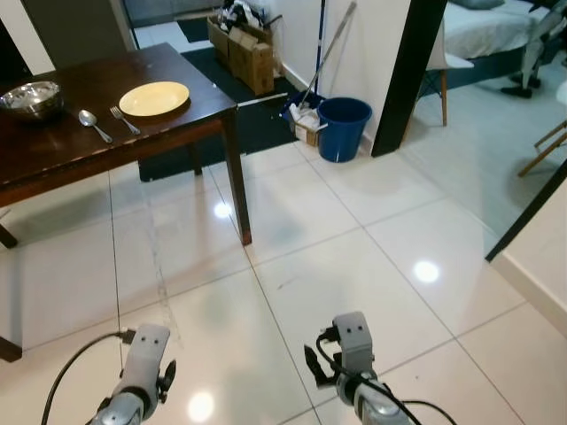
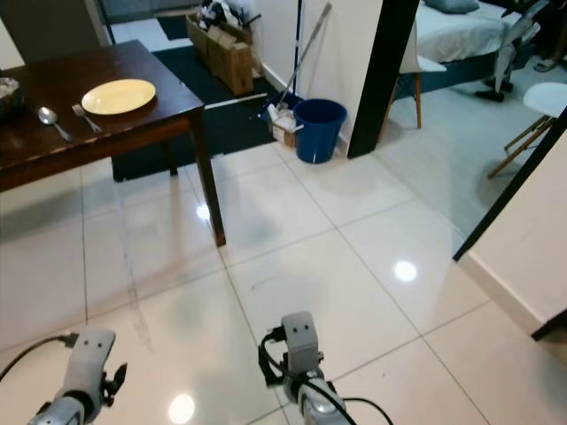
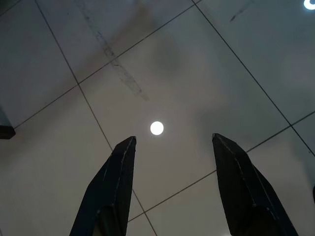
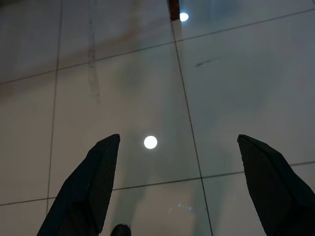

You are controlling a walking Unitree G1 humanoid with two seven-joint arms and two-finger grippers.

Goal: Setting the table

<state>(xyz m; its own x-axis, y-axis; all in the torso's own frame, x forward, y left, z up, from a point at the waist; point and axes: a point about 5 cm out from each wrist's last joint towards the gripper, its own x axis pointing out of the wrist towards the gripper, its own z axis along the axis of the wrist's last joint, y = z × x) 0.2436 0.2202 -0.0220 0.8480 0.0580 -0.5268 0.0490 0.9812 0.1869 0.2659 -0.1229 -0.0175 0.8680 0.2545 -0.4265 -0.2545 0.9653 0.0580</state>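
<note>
From my seat, the far left of the head view gives me one dark wooden surface (image 1: pixel 53 146) with four things on it. Leftmost is one metal bowl (image 1: pixel 31 97) at the surface's far left. Just beside it lies one spoon (image 1: pixel 92 124), then one fork (image 1: pixel 124 119) close to the spoon, the two lying roughly parallel. Right of the fork sits one yellow plate (image 1: pixel 154 98), near the surface's right corner, flat and with nothing on it that I can see.

Low in the frame, my left gripper (image 3: pixel 172 182) hangs over the white tiled floor (image 1: pixel 354 248), well apart from the surface. Its wrist camera shows the two black fingers (image 3: pixel 115 187) spread apart, jaws wide and holding nothing, with bare tile and one lamp reflection between them.

A little to the right, my right gripper (image 4: pixel 182 187) also hangs over the floor. Its fingers (image 4: pixel 91 187) stand even further apart, jaws wide, nothing between them but tile.

Further right along the wall I count one cardboard box (image 1: pixel 244 49) with clutter in it, then one blue bucket (image 1: pixel 343 127) with two long handles leaning on the wall just beside it. Beyond the black door frame I see one bed (image 1: pixel 492 27) and the legs of a chair (image 1: pixel 441 84) beside it.
</note>
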